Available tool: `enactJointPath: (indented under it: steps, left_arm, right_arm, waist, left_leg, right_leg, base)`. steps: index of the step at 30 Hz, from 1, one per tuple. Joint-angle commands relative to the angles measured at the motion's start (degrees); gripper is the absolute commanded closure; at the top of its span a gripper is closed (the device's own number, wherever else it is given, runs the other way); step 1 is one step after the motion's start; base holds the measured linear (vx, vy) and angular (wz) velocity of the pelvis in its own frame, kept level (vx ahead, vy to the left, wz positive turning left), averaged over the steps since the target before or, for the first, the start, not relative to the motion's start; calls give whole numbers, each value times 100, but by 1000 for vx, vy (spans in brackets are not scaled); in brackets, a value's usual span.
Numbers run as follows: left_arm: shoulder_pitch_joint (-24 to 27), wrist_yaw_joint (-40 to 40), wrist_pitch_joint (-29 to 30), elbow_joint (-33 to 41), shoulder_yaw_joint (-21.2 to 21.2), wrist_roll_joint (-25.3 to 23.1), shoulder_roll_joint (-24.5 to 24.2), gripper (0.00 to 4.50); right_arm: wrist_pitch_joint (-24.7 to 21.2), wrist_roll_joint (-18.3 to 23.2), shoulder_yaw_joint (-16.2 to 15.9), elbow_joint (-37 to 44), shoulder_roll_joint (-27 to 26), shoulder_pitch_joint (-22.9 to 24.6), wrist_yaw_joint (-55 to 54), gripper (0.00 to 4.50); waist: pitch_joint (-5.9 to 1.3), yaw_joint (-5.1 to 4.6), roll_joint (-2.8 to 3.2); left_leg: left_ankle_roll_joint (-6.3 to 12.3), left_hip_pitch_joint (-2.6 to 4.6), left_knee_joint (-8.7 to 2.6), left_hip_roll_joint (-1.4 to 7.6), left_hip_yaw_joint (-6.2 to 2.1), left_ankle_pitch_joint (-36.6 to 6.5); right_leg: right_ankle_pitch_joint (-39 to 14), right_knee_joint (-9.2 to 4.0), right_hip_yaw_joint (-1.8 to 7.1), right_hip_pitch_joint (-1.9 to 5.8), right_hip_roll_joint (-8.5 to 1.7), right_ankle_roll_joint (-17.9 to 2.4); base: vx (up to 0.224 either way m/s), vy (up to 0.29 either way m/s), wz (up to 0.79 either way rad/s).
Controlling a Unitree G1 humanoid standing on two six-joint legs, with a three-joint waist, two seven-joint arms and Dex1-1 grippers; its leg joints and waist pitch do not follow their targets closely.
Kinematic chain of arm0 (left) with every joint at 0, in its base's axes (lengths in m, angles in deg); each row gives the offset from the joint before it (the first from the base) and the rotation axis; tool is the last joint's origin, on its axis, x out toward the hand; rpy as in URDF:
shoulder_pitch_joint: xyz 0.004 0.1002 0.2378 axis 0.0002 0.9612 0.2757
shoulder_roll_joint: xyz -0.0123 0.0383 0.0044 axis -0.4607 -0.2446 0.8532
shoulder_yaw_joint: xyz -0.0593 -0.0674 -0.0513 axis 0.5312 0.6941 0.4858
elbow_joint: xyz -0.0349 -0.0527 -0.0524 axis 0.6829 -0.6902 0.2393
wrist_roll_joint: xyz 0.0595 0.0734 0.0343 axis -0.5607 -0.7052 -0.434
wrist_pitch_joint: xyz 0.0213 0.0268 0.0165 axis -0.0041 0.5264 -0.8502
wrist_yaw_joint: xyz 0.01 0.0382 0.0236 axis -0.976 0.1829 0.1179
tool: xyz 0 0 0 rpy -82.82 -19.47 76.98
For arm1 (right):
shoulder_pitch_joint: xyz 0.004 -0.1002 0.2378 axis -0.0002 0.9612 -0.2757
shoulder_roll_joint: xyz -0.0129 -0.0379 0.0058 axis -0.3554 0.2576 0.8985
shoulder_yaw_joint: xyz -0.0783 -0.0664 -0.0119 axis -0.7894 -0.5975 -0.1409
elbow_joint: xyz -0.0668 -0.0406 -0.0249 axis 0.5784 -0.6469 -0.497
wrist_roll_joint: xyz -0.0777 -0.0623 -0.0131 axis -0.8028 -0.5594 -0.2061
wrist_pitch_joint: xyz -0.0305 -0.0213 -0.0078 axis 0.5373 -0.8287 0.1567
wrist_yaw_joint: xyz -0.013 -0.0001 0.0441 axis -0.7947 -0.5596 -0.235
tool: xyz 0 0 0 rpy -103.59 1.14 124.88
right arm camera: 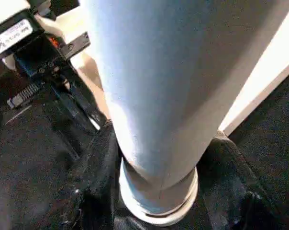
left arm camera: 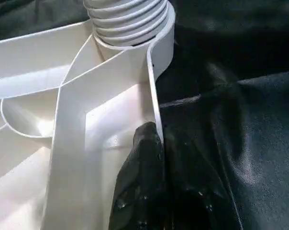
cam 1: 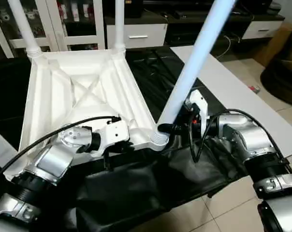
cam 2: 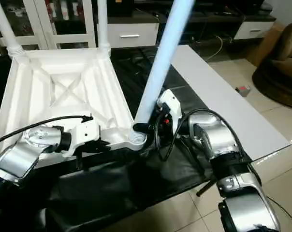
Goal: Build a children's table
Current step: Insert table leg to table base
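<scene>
Nearest, silver forearms: left gripper (left arm camera: 151,158) clenched on the rim of upturned tabletop (cam 1: 83,92) on black cloth (cam 1: 136,193), right gripper (right arm camera: 156,191) grasping third leg (cam 1: 194,63) at near corner socket (cam 1: 159,137); leg leans, so threads may cross & jam.

We see the white plastic top (cam 1: 83,96) lying upside down on black sheeting, its X-ribbed underside facing up. Two legs (cam 1: 118,24) stand upright in the far corner sockets. A third leg (cam 1: 194,63), long, round and tapered, sits with its ribbed base in the near corner socket (cam 1: 159,137) on the robot's right and leans away from vertical, toward the right.
</scene>
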Motion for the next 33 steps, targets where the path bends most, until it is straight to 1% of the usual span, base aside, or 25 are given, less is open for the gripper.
enactJointPath:
  steps: [1,3,4,5,9,10,12,13,14,17,20,24,25,26,29,31,33]
  left_arm:
    - [-215,-274,-226,185,-252,-113,-8,450]
    - [-246,-278,-224,178,-248,-125,-7,450]
    - [-268,-290,-227,161,-250,-127,0,450]
    - [-268,-290,-227,161,-250,-127,0,450]
    - [-283,-348,-246,160,-280,-120,0,450]
    - [-286,-372,-247,163,-292,-116,-3,450]
    - [-288,-394,-244,168,-304,-111,-8,450]
    - [-288,-404,-242,172,-310,-116,-13,450]
    - [-286,-416,-243,176,-312,-129,-19,450]
    - [-265,-468,-234,204,-316,-146,-60,450]
    - [-249,-483,-229,221,-306,-148,-88,450]
    - [-231,-491,-215,237,-291,-152,-109,450]
    - [-230,-490,-214,238,-291,-153,-109,450]
    - [-225,-478,-211,240,-291,-167,-115,450]
    - [-221,-434,-194,240,-274,-191,-109,450]
    - [-211,-427,-180,250,-262,-199,-111,450]
    - [-202,-404,-162,260,-248,-204,-115,450]
  right_arm:
    - [127,-229,-225,-250,99,-179,198,262]
    - [176,-300,-282,-357,112,-243,267,262]
    - [219,-403,-407,-498,152,-311,415,262]
    - [219,-403,-407,-498,152,-311,415,262]
    - [351,-576,-646,-698,217,-398,742,262]
    - [355,-620,-702,-769,218,-435,829,262]
    - [378,-651,-761,-848,218,-476,951,262]
    - [424,-682,-805,-924,209,-514,1042,262]
    - [483,-730,-854,-1026,195,-562,1126,262]
    - [557,-788,-983,-1174,166,-609,1398,262]
    - [632,-818,-1052,-1252,143,-558,1489,262]
    - [794,-943,-1163,-1335,141,-416,1495,262]
    - [807,-947,-1162,-1345,137,-408,1485,262]
    - [938,-988,-1120,-1475,90,-361,1385,262]
    - [1155,-1011,-924,-1706,-40,-343,960,262]
    - [1200,-969,-806,-1746,-107,-311,761,262]
    - [1171,-889,-666,-1784,-181,-255,540,263]
  waist:
    - [-340,-79,43]
    - [-329,-80,39]
    - [-335,-79,46]
    - [-335,-84,38]
    - [-336,-77,37]
    - [-328,-76,24]
    - [-323,-71,28]
    - [-318,-70,28]
    - [-311,-75,12]
    - [-308,-75,8]
    - [-307,-77,5]
    - [-300,-76,3]
    - [-301,-78,-1]
    - [-305,-75,-10]
    - [-294,-89,-11]
    - [-276,-112,-9]
    - [-275,-131,-13]
  left_leg:
    - [250,121,-321,133,-8,-436]
    - [233,126,-321,138,-3,-474]
    - [219,140,-316,142,-2,-423]
    - [224,131,-311,137,-1,-388]
    - [261,138,-304,138,1,-341]
    - [277,135,-303,135,4,-379]
    - [279,133,-308,145,-1,-431]
    - [256,136,-310,149,-2,-486]
    - [246,128,-317,149,-5,-504]
    - [224,130,-317,154,-10,-588]
    - [185,143,-325,162,-14,-552]
    - [116,151,-335,160,-15,-683]
    - [109,152,-338,162,-17,-695]
    - [102,154,-336,162,-15,-711]
    - [31,150,-357,167,-24,-872]
    - [-103,157,-390,175,-41,-1228]
    - [-191,165,-409,180,-61,-1462]
  right_leg:
    - [23,-313,256,253,-231,-1488]
    - [-47,-321,263,249,-233,-1477]
    - [38,-309,264,241,-231,-1496]
    - [122,-299,261,249,-221,-1521]
    - [281,-285,261,251,-222,-1569]
    - [239,-291,262,250,-219,-1578]
    - [157,-298,262,251,-231,-1589]
    - [98,-300,263,246,-232,-1586]
    - [59,-305,260,250,-230,-1574]
    - [-98,-315,261,243,-243,-1547]
    - [-61,-311,258,234,-237,-1534]
    - [-130,-323,259,233,-238,-1523]
    - [-139,-324,259,235,-238,-1517]
    - [-152,-326,261,236,-243,-1511]
    - [-387,-352,263,230,-255,-1469]
    - [-833,-407,265,214,-258,-1357]
    - [-1161,-438,265,200,-261,-1255]
  base:
    - [0,0,0]
    - [0,0,0]
    - [0,0,0]
    - [0,0,0]
    - [0,0,0]
    - [0,0,0]
    - [0,0,0]
    - [0,0,0]
    - [0,0,0]
    - [0,0,0]
    - [0,0,0]
    - [0,0,0]
    - [0,0,0]
    - [0,0,0]
    - [0,0,0]
    - [0,0,0]
    - [0,0,0]
